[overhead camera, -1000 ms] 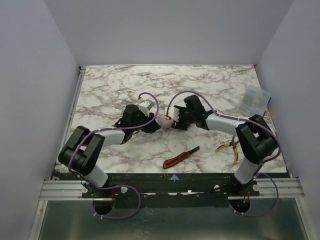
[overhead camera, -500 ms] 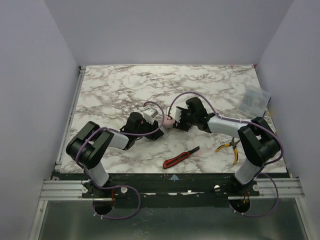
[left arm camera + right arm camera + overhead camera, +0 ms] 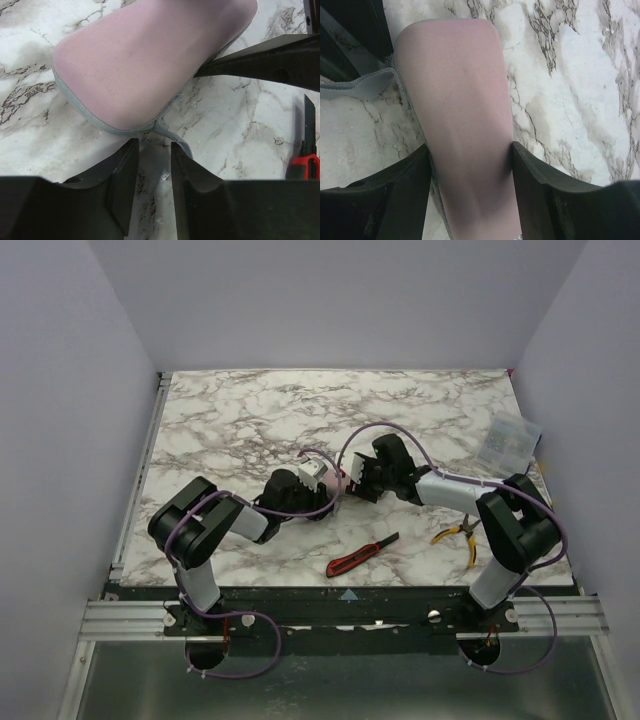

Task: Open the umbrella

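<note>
The umbrella (image 3: 340,485) is folded shut, a pale pink bundle with a grey edge, lying on the marble table between the two arms. My right gripper (image 3: 350,480) is shut on it across its width; in the right wrist view the pink fabric (image 3: 462,115) fills the gap between both fingers. My left gripper (image 3: 326,494) sits just off the umbrella's rounded end (image 3: 145,60). Its jaws (image 3: 155,147) stand a narrow gap apart with only bare marble between them. A grey strap (image 3: 172,135) hangs from the end beside the right fingertip. The handle is hidden.
A red-and-black utility knife (image 3: 362,554) lies near the front edge, also in the left wrist view (image 3: 305,160). Yellow-handled pliers (image 3: 460,535) lie at the front right. A clear plastic bag (image 3: 508,440) sits at the right edge. Grey walls enclose the table.
My left arm has swung right and stretched out low, bringing its gripper to the umbrella's end. The right gripper has barely moved and keeps its hold.
</note>
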